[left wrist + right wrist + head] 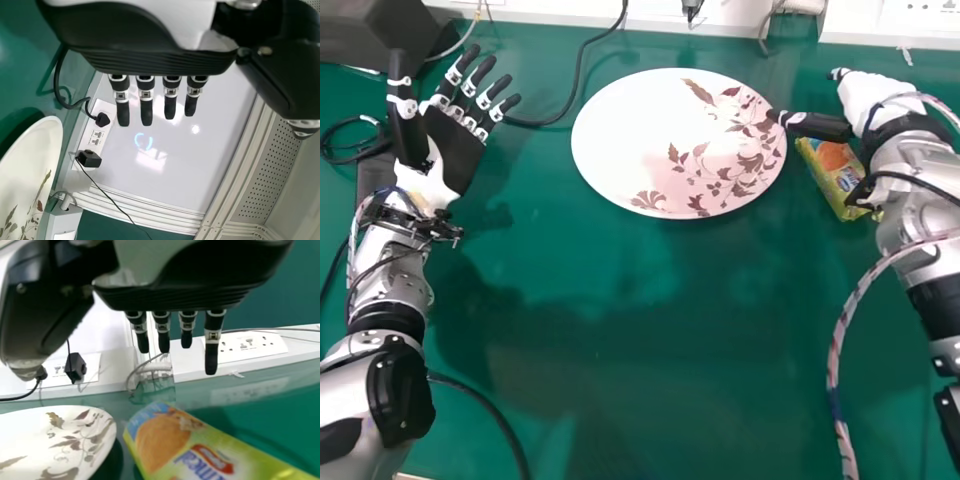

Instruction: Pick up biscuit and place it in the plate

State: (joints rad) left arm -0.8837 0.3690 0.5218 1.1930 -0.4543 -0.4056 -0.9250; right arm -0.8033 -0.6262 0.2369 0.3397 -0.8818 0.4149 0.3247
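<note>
Right hand (870, 93), fingers straight, is right of the plate (630, 130), near the biscuit packet (836, 182); my left hand (454, 145), open, is plate-left.

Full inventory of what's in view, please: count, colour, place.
Plate: one, white with brown leaf pattern, on the table toward the back.
Biscuit packet: one, yellow-green with blue, right of the plate.
Table: one, green, under both.
Box: one, dark, back left corner.
Cables: several, mostly black, back and left.
Socket panels: at least two, white, back edge.
Left hand: one, black and white, left, open.
Right hand: one, black and white, beside packet.
</note>
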